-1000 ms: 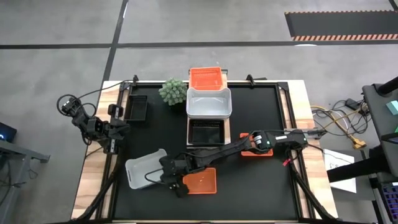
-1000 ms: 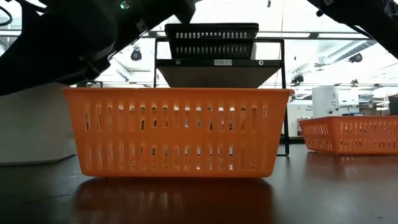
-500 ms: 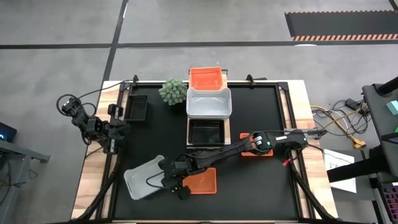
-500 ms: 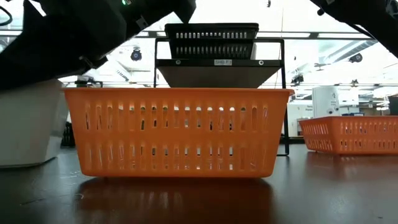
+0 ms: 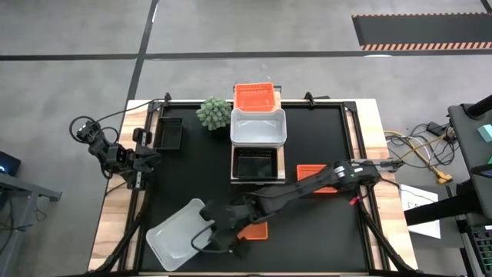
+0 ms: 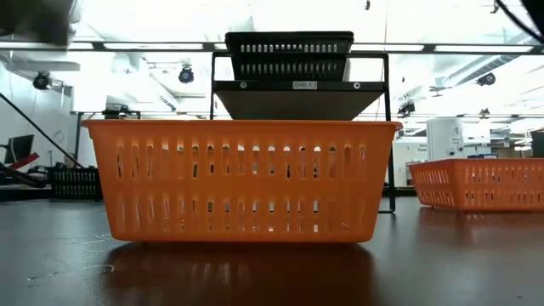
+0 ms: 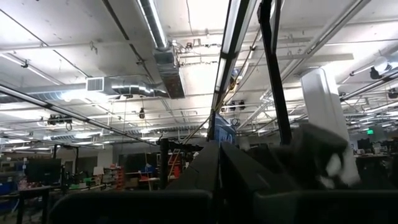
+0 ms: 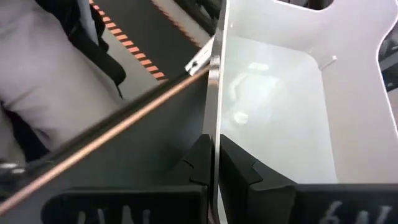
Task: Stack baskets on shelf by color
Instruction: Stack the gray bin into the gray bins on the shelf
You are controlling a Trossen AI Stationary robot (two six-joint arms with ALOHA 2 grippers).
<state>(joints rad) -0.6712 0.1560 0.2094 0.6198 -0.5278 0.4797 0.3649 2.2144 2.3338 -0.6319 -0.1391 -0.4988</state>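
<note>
The right gripper (image 8: 211, 165) is seen in its wrist view closed on the thin wall of the white basket (image 5: 178, 235) — the rim is pinched edge-on between the two dark fingers (image 8: 200, 163), and the tray's pale interior spreads out just beyond them. From above, the basket is held at the table's near left corner, tilted, its long axis running diagonally away from the pincer. Just beside the pincer, toward the table's middle, an orange basket (image 5: 251, 228) is partly hidden under the right arm; a second orange one (image 5: 311, 174) lies farther back along that arm. Beyond these, straight ahead toward the far edge, the shelf (image 5: 258, 131) is found lengthwise, carrying a black basket (image 5: 255, 162), a white one (image 5: 258, 127) and an orange one (image 5: 254, 96) in a row. The carry is therefore judged to run away from the pincer toward the shelf's middle. The left gripper (image 5: 141, 156), closed, is parked well apart at the left edge — the right arm is plainly nearer. The grip itself is shown only by the wrist view; the low view shows the orange basket and shelf, not the held tray.
</note>
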